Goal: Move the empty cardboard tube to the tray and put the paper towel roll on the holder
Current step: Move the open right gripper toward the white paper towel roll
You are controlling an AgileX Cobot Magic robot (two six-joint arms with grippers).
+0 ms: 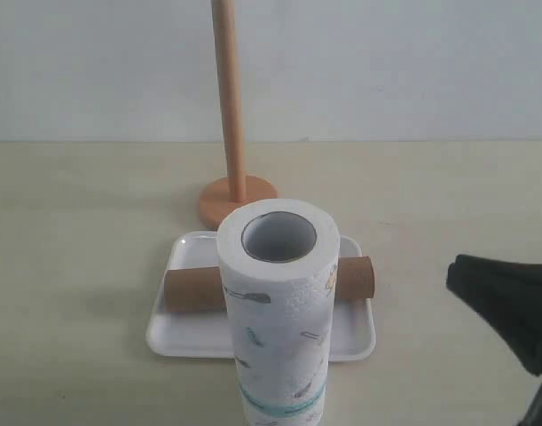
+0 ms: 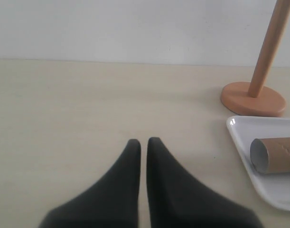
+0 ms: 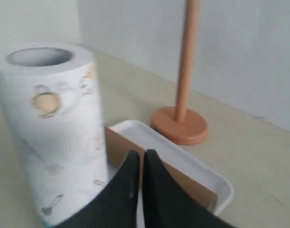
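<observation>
Beige table (image 1: 75, 266) spreads wide beside the tray (image 1: 350, 346); left hand's two fingers pressed together.

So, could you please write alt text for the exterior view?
A paper towel roll stands upright in front, hiding the middle of a cardboard tube in a white tray. A wooden holder stands behind; the right tool shows at right.

Exterior: raised, facing holder (image 1: 228, 106) across tray (image 1: 186, 335).
Wrists: low, near tray, facing holder.
Shared: tray, holder.
</observation>
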